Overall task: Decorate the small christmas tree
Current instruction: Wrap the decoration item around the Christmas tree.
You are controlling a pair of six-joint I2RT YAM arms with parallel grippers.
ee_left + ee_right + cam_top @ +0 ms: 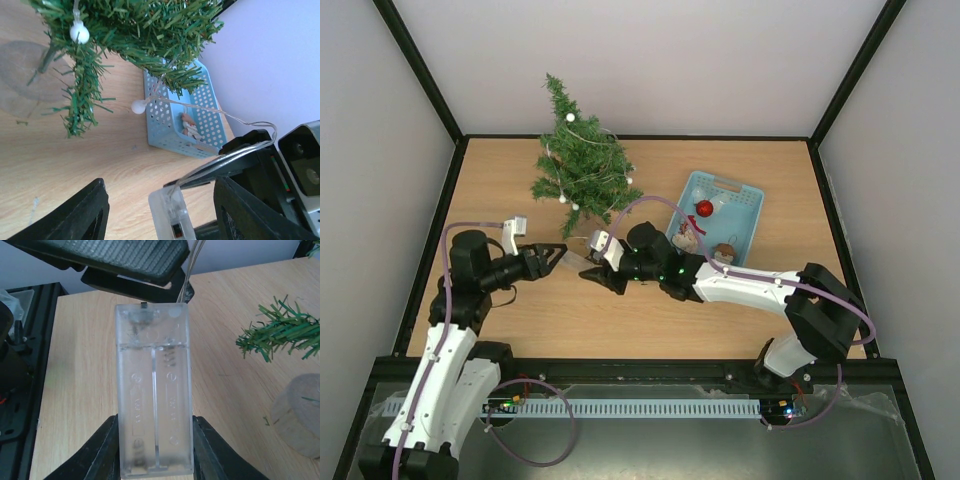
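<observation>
Your right hand (pixel 155 452) is clamped on the lower sides of the clear battery box (pixel 152 385), one finger flat to each long face. Your left hand (pixel 160 200) is abt half open w/ that box between its fingers. There's a gap on each side and it grips nothing. A thin wire (pixel 210 112) leaves the box top and runs to the bulbs (pixel 138 106) strung on the small christmas tree (pixel 580 165).

Risks, as I judge them:
1) If you pull the box away from the tree, the wire goes taut. The tree looks light on a small base, so it could tip, or the string could drag off the branches.
2) The box is smooth plastic. If left closes off-centre or pinches the wire while right lets go, the box may twist out and drop to the worktop (pixel 620 320).
3) The two hands are v. close, so fingers could clash.

The tree stands just beyond both hands, toward the far-left of the worktop, near and left of the blue basket (pixel 745 205). Its long axis is vertical, tip up and base down, upright as far as I can tell.
</observation>
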